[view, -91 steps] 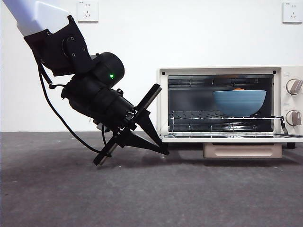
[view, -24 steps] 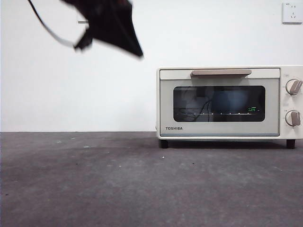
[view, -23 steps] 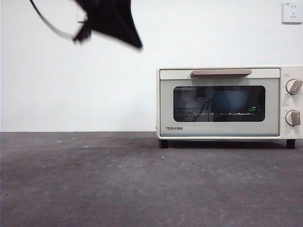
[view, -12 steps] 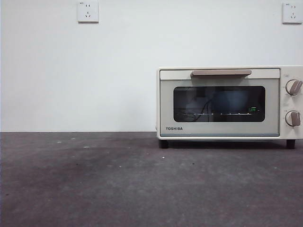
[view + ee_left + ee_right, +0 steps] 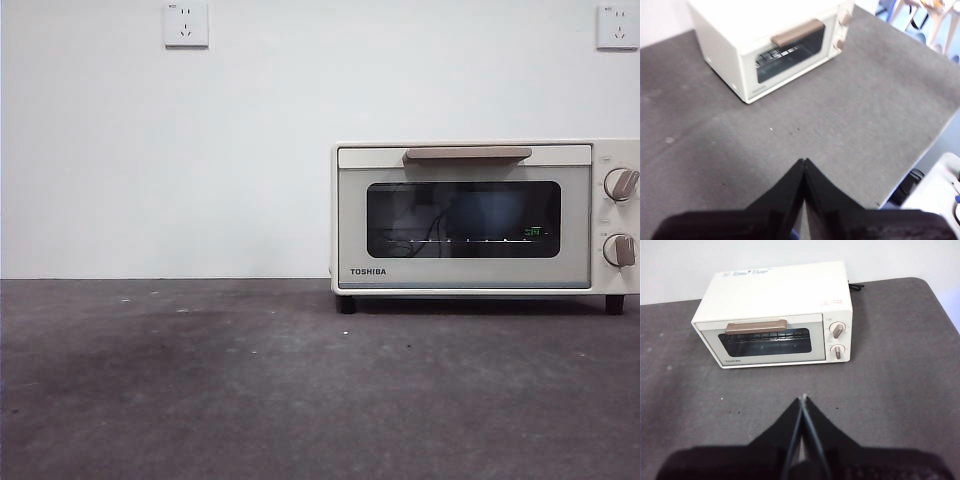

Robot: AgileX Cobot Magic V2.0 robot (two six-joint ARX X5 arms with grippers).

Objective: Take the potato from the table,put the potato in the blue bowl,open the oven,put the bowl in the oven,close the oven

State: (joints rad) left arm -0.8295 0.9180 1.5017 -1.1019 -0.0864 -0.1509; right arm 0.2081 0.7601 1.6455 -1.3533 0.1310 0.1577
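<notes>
Your counter (image 5: 250, 390) is the broad dark grey, speckled surface filling the lower part of the front view, and it runs under everything else. On it, toward the right of that view and close to the white wall (image 5: 200, 150), stands the oven (image 5: 480, 215), cream-white with the Toshiba name low on its front. Its dark glass door (image 5: 463, 219) is shut, with the tan bar handle (image 5: 467, 153) across the top and two knobs (image 5: 620, 184) stacked on its right side.

Look through the glass and you can make out a dim bluish shape on the rack, which fits the blue bowl (image 5: 490, 212); you cannot see the potato from any view.

Your left end effector (image 5: 804, 167) hangs high above the counter, well apart from the oven, its two black jaws pressed together tip to tip and holding nothing. Your right end effector (image 5: 803, 402) also sits high over the counter, facing the oven's front from a distance, jaws closed against each other and empty.

Two wall sockets (image 5: 186, 24) sit high on the wall.
</notes>
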